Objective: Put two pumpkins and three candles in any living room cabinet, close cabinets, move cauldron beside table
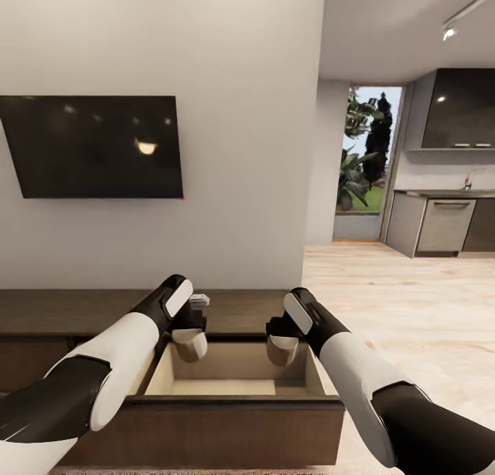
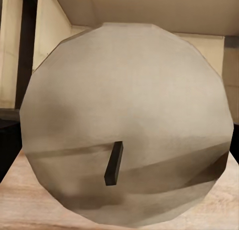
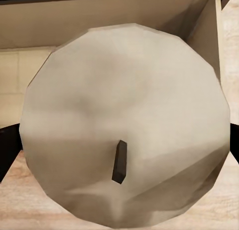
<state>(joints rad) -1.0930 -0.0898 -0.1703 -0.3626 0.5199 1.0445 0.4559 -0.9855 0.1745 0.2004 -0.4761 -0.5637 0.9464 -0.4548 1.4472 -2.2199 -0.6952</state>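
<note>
Each gripper is closed on a candle: the left gripper [image 1: 189, 343] holds its candle [image 1: 190, 344] over the back left corner of the open drawer [image 1: 237, 387], and the right gripper [image 1: 282, 348] holds the second candle [image 1: 281, 351] over the back right. Held wick-up above the cabinet [image 1: 62, 313], apart from each other, both candles look ready to be lowered in together.

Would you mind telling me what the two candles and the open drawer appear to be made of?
Left candle and right candle: probably wax, matte beige-grey with mottled shading and a short dark wick. Drawer: seemingly wood, its dark-brown front showing faint grain, its inside plain pale beige, possibly painted or laminated.
</note>
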